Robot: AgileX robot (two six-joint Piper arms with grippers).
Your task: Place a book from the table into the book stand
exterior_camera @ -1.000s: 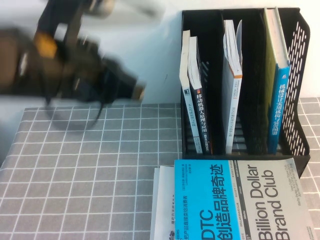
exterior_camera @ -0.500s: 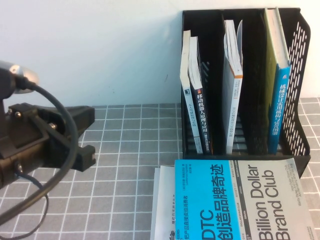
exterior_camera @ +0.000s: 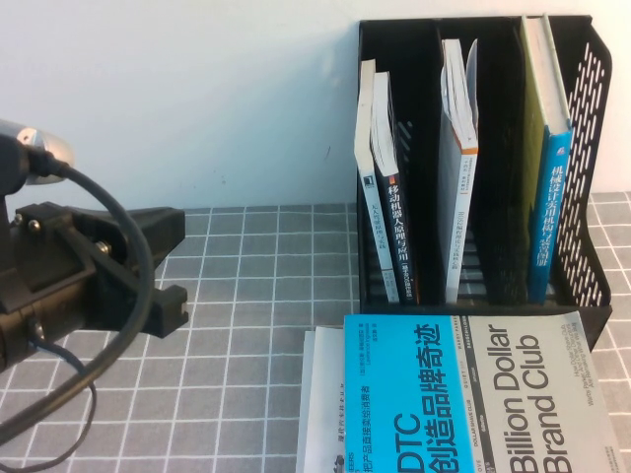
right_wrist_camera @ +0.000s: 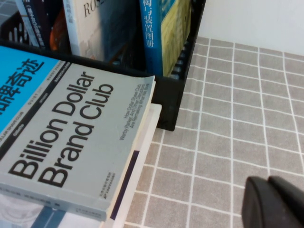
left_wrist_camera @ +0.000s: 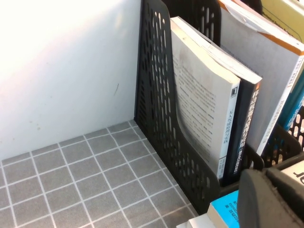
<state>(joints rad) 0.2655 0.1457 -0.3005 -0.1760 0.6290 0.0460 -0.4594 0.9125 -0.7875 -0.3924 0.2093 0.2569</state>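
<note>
The black book stand (exterior_camera: 592, 148) stands at the back right of the grey gridded table (exterior_camera: 246, 325). The dark book (exterior_camera: 395, 222) with white spine characters stands upright in the stand's left compartment, beside a white-spined book (exterior_camera: 366, 158). It also shows in the left wrist view (left_wrist_camera: 242, 137). My left arm (exterior_camera: 79, 286) sits high above the table's left, apart from the stand. My left gripper (left_wrist_camera: 268, 183) is shut and empty, left of the stand. My right gripper (right_wrist_camera: 269, 187) is shut and empty above bare table, right of the stand; it is out of the high view.
The cyan-and-grey "Billion Dollar Brand Club" book (exterior_camera: 473, 394) lies on a stack of white books (exterior_camera: 320, 394) in front of the stand. A white-spined book stands in the middle compartment, a blue book (exterior_camera: 547, 217) in the right one. A white wall stands behind.
The left arm moved a little toward the front left, staying high above the table, and has held still for the last half second. The books have not moved.
</note>
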